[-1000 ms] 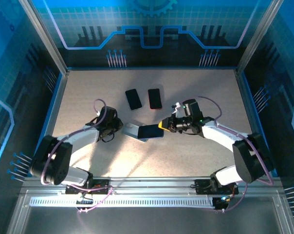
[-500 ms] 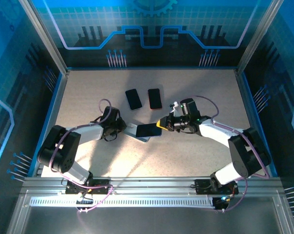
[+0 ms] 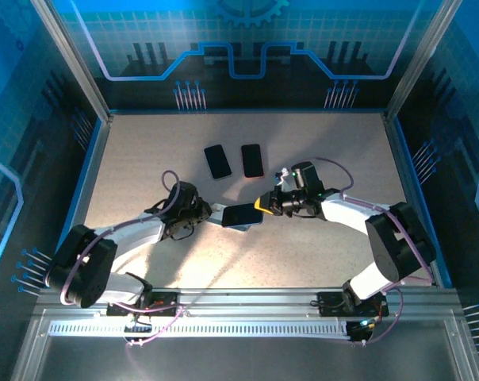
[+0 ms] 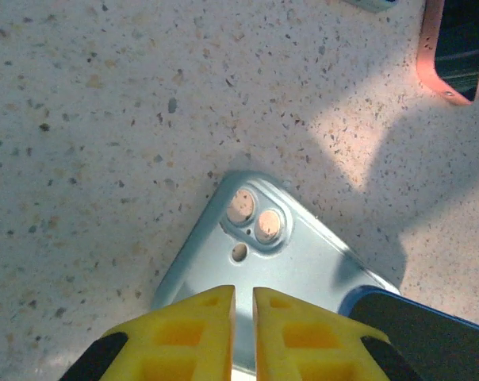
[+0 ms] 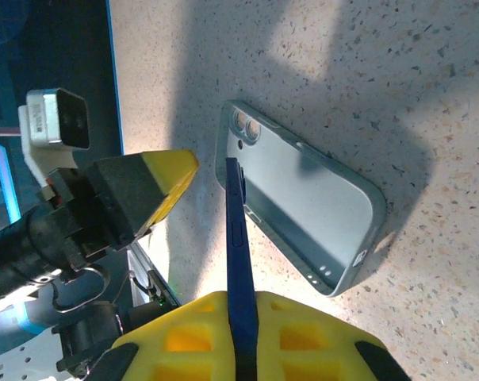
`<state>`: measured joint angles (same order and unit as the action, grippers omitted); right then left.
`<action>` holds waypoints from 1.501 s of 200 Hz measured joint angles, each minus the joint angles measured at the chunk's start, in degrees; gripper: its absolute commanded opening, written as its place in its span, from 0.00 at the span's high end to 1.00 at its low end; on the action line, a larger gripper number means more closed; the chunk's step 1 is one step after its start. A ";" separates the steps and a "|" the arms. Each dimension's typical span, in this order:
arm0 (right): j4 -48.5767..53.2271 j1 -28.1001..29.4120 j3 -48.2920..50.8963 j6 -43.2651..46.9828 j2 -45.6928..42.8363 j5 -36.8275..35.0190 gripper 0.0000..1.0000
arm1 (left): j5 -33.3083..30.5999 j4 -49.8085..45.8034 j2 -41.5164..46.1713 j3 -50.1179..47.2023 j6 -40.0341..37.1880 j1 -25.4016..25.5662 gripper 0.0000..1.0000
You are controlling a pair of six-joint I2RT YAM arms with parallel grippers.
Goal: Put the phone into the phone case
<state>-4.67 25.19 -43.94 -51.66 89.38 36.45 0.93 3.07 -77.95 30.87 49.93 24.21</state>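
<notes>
Left end effector (image 4: 243, 298): fingers together, tips over the camera-cutout end of the pale blue phone case (image 4: 247, 258). Case lies flat on desk (image 3: 144, 151), open side up. Phone (image 5: 238, 238) is tilted over the case; contact unclear. Right end effector (image 3: 265, 205) is clamped on the phone.

The phone (image 5: 238, 238) hangs just above the phone case (image 5: 303, 206) on the table (image 3: 319, 254), two other phones (image 3: 217, 160) behind.
</notes>
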 measured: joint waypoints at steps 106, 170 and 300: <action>-10.75 2.99 0.00 -7.17 5.20 -0.44 1.00 | -1.64 -2.36 2.43 -0.76 -1.46 -4.26 0.85; -17.31 3.74 1.20 -11.74 8.39 -2.16 1.00 | -1.97 -0.52 -2.49 -0.76 -2.47 -4.39 0.86; -18.29 3.63 2.78 -12.37 8.92 -4.57 1.00 | -2.67 2.10 -6.82 -0.24 -2.49 -2.40 0.87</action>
<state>-22.96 28.82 -41.17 -64.03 98.30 31.88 -1.74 5.17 -84.77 30.63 47.44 21.80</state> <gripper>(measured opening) 0.106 0.138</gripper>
